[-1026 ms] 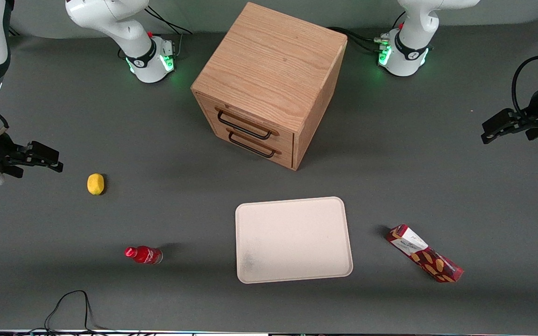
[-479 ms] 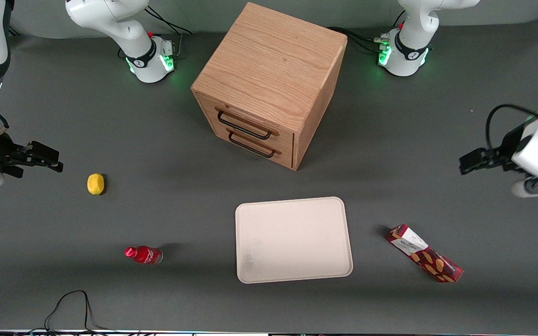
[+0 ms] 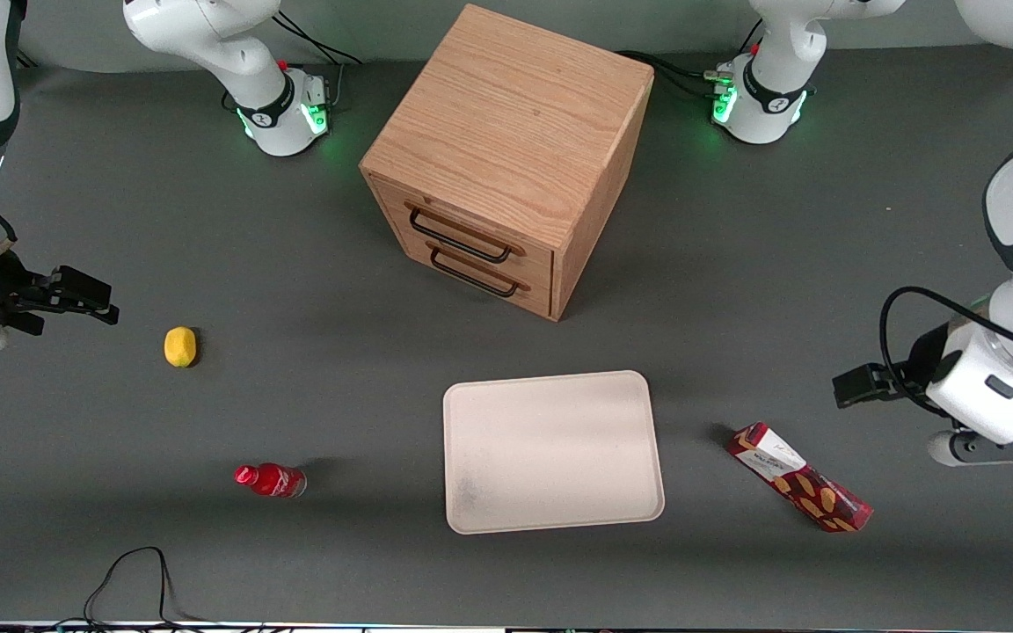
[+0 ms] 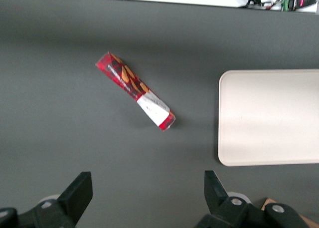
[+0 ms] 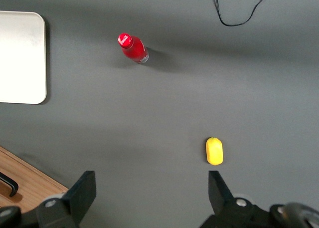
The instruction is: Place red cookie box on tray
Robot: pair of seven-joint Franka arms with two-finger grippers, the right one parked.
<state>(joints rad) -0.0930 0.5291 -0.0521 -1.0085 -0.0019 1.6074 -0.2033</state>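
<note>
The gripper (image 4: 144,198) has swung down and nearer the front camera, now hanging above the worktop (image 3: 735,308) near the box (image 3: 798,477), fingers (image 4: 79,190) spread apart. The box lies flat, unmoved, beside the tray (image 3: 550,450), not touching it.

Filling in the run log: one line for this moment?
phase: approach | gripper: open, above table, short of red cookie box | box: on table beside tray, untouched | tray: nothing on it
</note>
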